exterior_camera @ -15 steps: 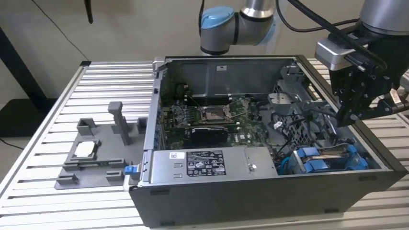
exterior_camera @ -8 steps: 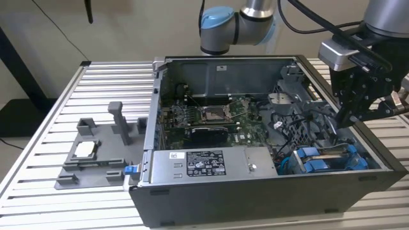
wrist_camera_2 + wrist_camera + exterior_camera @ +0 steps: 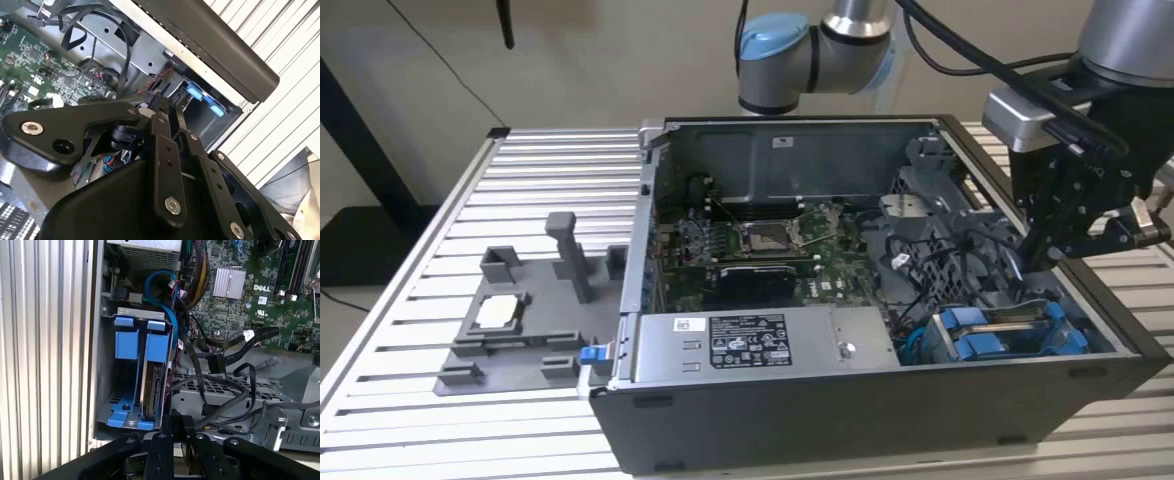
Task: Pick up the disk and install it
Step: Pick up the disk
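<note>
Exterior view: gripper (image 3: pixel 1047 258) poised over the open computer case (image 3: pixel 854 420), disk (image 3: pixel 1003 332) already down in its corner at the exterior view's right.
Judged nearly done: picked up and slotted on edge into the drive bay (image 3: pixel 107 375), blue carrier (image 3: pixel 127 340) around it, near the fingers (image 3: pixel 188 424) in the first wrist view. Fingers nearly closed, probably gripping something thin. Cannot tell whether fully seated or cabled; loose black cables (image 3: pixel 220 390) lying close by.
</note>
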`<state>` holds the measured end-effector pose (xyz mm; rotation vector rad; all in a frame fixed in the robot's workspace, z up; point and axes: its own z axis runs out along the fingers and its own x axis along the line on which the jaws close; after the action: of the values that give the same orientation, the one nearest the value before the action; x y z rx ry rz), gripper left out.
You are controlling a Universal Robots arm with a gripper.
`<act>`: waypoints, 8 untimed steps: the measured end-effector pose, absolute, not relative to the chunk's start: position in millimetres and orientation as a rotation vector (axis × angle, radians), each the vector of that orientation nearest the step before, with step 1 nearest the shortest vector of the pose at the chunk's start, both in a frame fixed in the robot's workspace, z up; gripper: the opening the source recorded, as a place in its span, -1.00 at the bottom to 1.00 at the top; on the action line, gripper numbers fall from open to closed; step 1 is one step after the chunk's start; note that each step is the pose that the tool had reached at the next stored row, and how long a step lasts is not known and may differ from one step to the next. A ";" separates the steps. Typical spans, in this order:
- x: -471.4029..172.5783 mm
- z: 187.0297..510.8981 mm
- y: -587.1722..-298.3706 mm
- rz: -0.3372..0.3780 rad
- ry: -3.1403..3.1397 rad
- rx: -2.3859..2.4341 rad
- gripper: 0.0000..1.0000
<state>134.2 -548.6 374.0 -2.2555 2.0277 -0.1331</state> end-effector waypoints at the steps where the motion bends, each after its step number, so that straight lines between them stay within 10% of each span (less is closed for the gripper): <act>1: 135.5 373.6 -548.6 -0.125 2.031 -2.259 -0.62; 8: 145.5 371.1 -548.6 -0.057 2.061 -2.290 -0.62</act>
<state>145.5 -548.6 371.1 -2.2905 2.0606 -0.0568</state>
